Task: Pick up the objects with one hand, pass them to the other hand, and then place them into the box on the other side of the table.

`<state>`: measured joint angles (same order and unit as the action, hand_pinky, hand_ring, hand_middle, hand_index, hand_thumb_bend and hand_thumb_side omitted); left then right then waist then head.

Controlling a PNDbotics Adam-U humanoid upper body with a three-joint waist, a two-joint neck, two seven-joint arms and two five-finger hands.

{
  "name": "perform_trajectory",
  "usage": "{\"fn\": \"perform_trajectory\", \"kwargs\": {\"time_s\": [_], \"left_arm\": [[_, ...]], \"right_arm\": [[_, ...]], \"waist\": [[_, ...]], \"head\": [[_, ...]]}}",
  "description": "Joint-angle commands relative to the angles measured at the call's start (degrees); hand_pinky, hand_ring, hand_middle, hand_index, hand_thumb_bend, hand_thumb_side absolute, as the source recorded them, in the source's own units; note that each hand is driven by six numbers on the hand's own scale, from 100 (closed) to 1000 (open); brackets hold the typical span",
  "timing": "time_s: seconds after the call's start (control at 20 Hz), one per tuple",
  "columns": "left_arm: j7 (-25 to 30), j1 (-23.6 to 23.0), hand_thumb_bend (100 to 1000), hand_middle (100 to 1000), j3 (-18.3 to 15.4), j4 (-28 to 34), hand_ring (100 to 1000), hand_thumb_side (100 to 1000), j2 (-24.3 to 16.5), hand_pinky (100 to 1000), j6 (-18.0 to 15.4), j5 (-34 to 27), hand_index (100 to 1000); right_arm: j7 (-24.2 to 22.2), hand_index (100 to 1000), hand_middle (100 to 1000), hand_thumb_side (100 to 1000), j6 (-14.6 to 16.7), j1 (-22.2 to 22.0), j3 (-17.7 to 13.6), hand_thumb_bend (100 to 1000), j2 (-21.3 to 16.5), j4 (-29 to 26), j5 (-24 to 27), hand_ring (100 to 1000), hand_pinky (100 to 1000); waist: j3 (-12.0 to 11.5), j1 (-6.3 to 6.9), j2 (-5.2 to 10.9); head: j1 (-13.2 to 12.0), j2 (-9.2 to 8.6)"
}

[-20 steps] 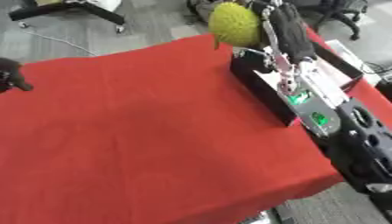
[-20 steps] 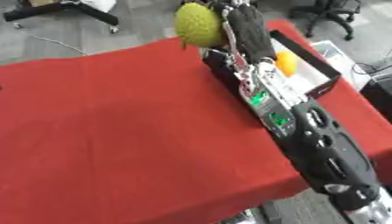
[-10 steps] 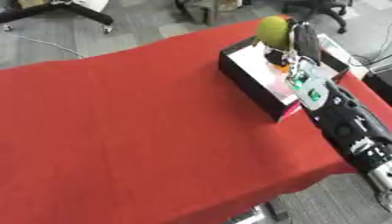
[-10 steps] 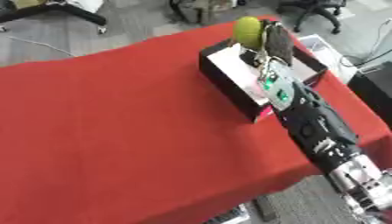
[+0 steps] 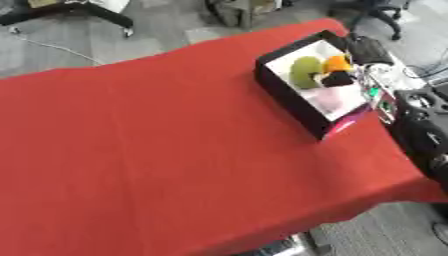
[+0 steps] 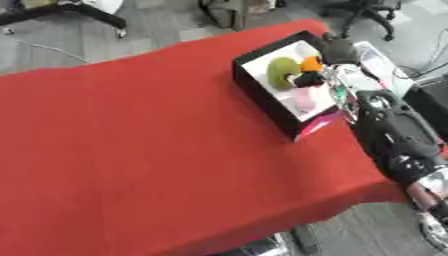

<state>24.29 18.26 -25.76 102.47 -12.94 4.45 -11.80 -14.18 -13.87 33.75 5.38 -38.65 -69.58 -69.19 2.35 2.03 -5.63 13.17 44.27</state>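
The yellow-green fruit (image 6: pixel 282 72) lies inside the box (image 6: pixel 259 91), on its white floor near the far end. Just beside it, toward the robot's right, sits an orange object (image 6: pixel 311 64), and a pink thing (image 6: pixel 304 101) lies nearer in the same box. The right robot hand (image 6: pixel 308 79) reaches over the box's right wall, dark fingers close to the fruit; whether they are curled or straight cannot be told. The box stands on the bench (image 5: pixel 149 140), covered in red cloth, at its right side.

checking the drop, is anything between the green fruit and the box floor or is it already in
Nothing visible is in the way: the green fruit already lies inside the box, beside an orange object, with the right hand at it.
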Motion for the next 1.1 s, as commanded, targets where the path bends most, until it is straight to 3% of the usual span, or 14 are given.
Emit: {"fn": "perform_trajectory", "kwargs": {"time_s": [0.05,0.2,0.3,0.4,0.55,0.8,1.1], "left_arm": [[-0.09,-0.1,328,505,-0.68,3.52,514,701,0.83,672,0.66,-0.05,685],[-1.23,-0.44,324,509,-0.52,6.34,518,678,2.56,674,0.56,-0.52,687],[-2.35,-0.29,324,511,0.03,8.23,520,672,3.79,674,0.46,-0.87,688],[-2.83,-0.09,327,513,0.68,10.05,523,664,5.21,676,0.72,-0.73,690],[-3.31,0.11,346,517,1.38,11.82,527,661,7.14,679,1.19,-0.48,692],[-2.44,-0.7,387,526,2.51,12.11,540,639,9.92,685,0.39,-1.63,698],[-1.46,-3.42,385,529,3.88,12.12,558,654,12.4,698,0.32,-1.33,697]], "right_arm": [[0.48,982,973,638,-1.07,-1.88,-4.38,501,-1.89,-13.34,-4.82,996,986],[11.89,1000,911,573,-5.04,-5.61,-8.29,302,3.59,-25.59,-3.02,835,825],[20.76,1000,890,542,-6.33,-7.59,-8.98,234,8.64,-31.69,1.2,807,784],[28.52,1000,865,544,-5.73,-9.25,-8.55,192,13.6,-35.9,6.19,775,740],[36.27,1000,848,565,-2.96,-10.98,-7.02,171,19.32,-38.9,11.82,753,709],[41.78,1000,836,594,2.2,-13.32,-3.46,148,26.09,-39.74,17.02,724,674],[44.9,1000,826,618,5.78,-15.64,-0.67,132,30.19,-37.97,23.11,694,642]], "waist": [[0.27,-0.08,0.93],[0.56,0.2,0.87],[0.87,0.37,0.85],[0.99,0.53,0.85],[1.16,0.61,0.74],[1.09,0.58,0.77],[0.97,0.23,0.44]], "head": [[-4.15,-0.15],[-11.27,-0.15],[-15.17,-0.15],[-17.68,-0.15],[-20.21,-0.15],[-21.59,-0.15],[-20.35,-0.15]]}}
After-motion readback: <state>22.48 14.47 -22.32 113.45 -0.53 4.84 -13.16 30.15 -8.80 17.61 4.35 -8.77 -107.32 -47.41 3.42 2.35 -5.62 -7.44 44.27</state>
